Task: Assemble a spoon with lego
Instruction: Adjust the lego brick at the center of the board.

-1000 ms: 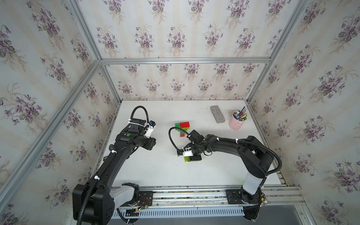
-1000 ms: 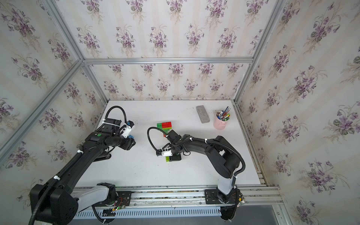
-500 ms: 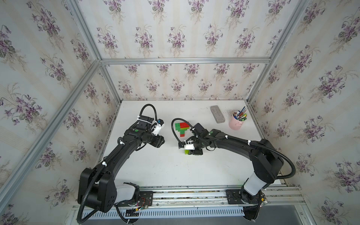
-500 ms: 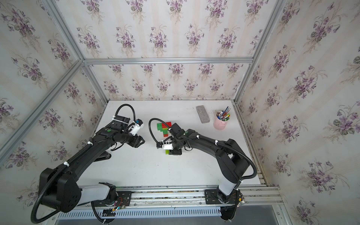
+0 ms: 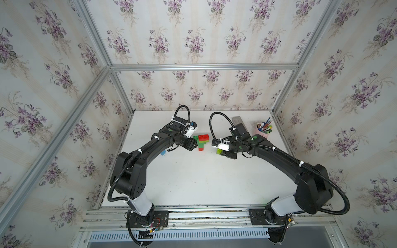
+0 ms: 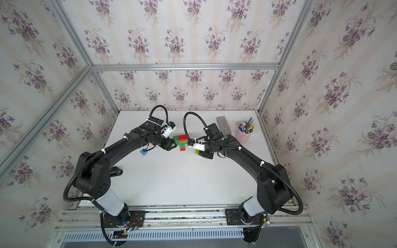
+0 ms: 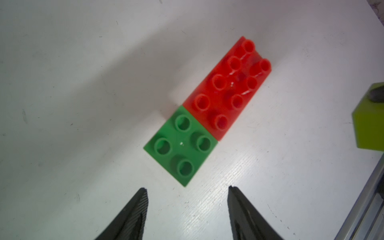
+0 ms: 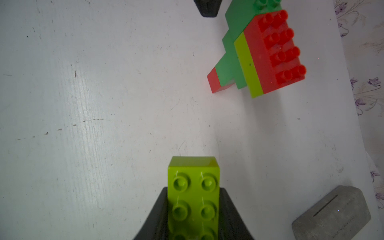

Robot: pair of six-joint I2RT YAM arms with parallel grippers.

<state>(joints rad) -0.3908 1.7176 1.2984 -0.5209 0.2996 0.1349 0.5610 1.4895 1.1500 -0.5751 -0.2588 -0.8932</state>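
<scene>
Quick rundown for you: your right gripper [image 8: 193,194] is clamped on a lime brick [image 8: 193,205]. The fingers [image 8: 160,205] press on its two long sides, studs face the wrist camera, and the front end sticks out past the tips. The brick is off the table [image 5: 193,182].

Your left gripper [image 7: 187,189] has its jaws spread with nothing between them. It sits just beside the dark green end of the half-built spoon [image 5: 200,142], with a sliver of bare table showing in between, so no contact.

The spoon sits mid-table between the two grippers in both top views. Its studded end has a red 2x4 [image 7: 228,87] and a dark green 2x2 [image 7: 180,145] side by side. Below those come lime and green layers, narrowing to a small red piece. The held lime brick is near it on your right side but clearly apart.

A light blue brick [image 6: 143,152] lies loose by your left arm. The grey block [image 6: 223,123] and the pink pen cup [image 6: 243,134] are at the far right.
</scene>
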